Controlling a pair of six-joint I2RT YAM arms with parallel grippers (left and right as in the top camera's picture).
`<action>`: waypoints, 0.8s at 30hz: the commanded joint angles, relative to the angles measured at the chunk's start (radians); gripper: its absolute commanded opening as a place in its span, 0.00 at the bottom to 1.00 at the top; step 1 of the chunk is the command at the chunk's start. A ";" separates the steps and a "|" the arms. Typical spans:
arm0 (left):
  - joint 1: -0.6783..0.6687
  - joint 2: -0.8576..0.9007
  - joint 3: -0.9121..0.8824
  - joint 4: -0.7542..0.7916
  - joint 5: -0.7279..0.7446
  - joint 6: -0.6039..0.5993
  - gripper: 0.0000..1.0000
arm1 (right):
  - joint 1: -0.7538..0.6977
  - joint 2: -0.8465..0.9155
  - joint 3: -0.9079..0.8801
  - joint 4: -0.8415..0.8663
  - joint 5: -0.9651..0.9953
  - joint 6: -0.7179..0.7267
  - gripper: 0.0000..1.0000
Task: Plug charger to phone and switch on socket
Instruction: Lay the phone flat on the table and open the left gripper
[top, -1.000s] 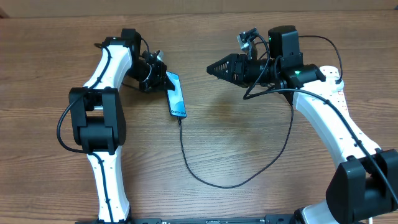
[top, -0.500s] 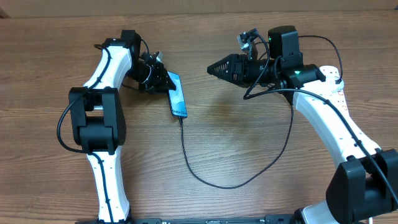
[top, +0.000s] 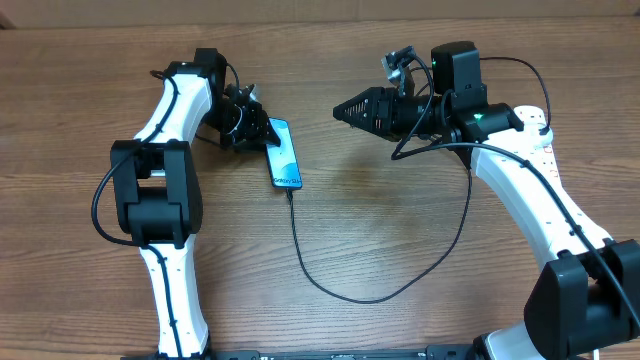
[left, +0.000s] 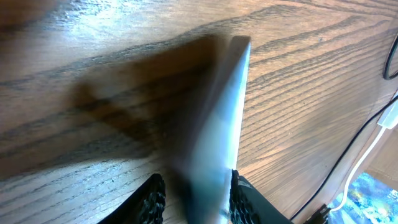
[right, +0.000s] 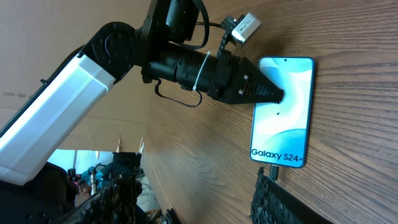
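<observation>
The phone (top: 285, 153) is tilted up on its long edge on the wooden table with its teal screen lit; it also shows in the right wrist view (right: 283, 112) and, blurred and edge-on, in the left wrist view (left: 217, 124). My left gripper (top: 256, 127) is part open at the phone's far end (left: 193, 199). The charger's black cable (top: 355, 297) runs from the connector in the phone's near end (right: 274, 172), loops across the table and rises toward the right. The white socket strip (top: 545, 120) is mostly hidden behind my right arm. My right gripper (top: 342, 110) is open and empty (right: 193, 199), right of the phone and above the table.
The cable loop lies on the table between the two arm bases. The right arm's own black cables hang near the socket strip. A cardboard wall (top: 320, 8) runs along the table's far edge.
The phone's far end has shifted very slightly in my left gripper. The right arm has not moved.
</observation>
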 joint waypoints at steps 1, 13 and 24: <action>0.005 -0.006 -0.003 -0.001 0.005 0.004 0.36 | -0.003 -0.017 0.016 0.002 0.006 -0.008 0.62; 0.005 -0.006 -0.003 -0.001 0.002 -0.015 0.33 | -0.003 -0.017 0.016 0.002 0.007 -0.008 0.62; 0.024 -0.028 0.111 -0.045 -0.019 -0.010 0.36 | -0.005 -0.017 0.022 -0.096 0.138 -0.058 0.58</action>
